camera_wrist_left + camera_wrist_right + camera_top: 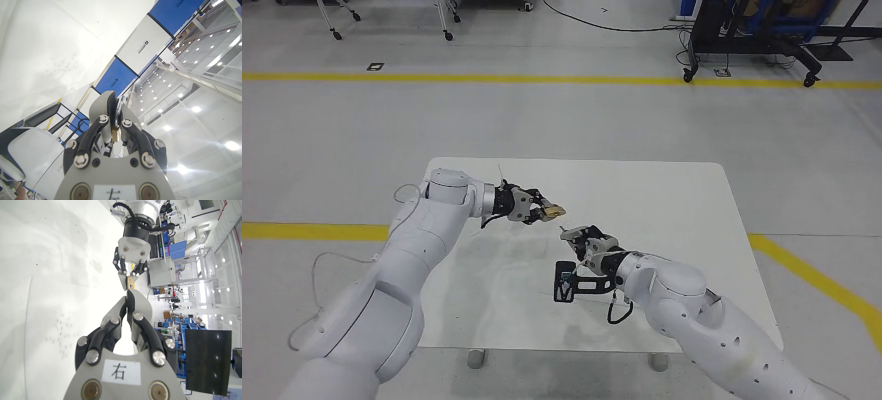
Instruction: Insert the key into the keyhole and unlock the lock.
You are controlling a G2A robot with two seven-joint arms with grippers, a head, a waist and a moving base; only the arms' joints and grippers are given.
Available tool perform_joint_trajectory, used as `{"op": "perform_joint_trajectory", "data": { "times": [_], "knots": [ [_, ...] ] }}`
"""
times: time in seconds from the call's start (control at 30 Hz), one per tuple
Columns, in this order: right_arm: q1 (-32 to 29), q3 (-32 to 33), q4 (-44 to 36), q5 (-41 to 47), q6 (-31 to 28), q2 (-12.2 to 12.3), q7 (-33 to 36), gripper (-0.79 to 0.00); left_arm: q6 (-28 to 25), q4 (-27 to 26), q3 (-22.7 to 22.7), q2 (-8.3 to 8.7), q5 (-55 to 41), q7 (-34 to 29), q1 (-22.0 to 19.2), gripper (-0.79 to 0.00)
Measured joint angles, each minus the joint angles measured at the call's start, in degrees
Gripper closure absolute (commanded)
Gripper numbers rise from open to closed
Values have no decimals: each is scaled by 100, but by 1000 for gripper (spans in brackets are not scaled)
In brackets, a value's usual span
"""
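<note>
**Padlock** (pixel 554 211): brass body with a silver shackle. It is held in the air above the middle of the table, off the surface. In the left wrist view the shackle stands up between the fingers, with the brass body lower down toward the palm. In the right wrist view the bottom face of the body is turned toward the right arm, and the keyhole (pixel 130 286) is visible there.

**Left gripper** (pixel 535 207): clamped narrowly on the padlock, one finger on each flat side. It is raised over the table's left-centre and points toward the right arm.

**Key** (pixel 563 232): only a thin sliver shows in the top view, sticking out of the right fingertips toward the padlock. The rest is hidden between the pads. It is still a little short of the keyhole; its tip has not entered.

**Right gripper** (pixel 129 294): fingers pressed together, pinching the key. The tips are still a little short of the padlock's bottom face and not yet in line with the keyhole. It is near the table's centre, nose to nose with the left gripper.

**Table** (pixel 682 200): white, rectangular top, standing on a grey floor marked with yellow lines.
</note>
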Motion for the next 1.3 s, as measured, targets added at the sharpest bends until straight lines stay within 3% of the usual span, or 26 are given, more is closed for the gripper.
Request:
{"op": "perform_joint_trajectory", "data": {
  "times": [0.47,1.3],
  "knots": [
    [629,-293,502,332,-323,-269,421,0,6,19,-9,-21,244,-75,-13,0],
    [706,-229,647,361,-498,-455,849,0,47,90,-79,-80,455,-167,-29,0]
  ]
}}
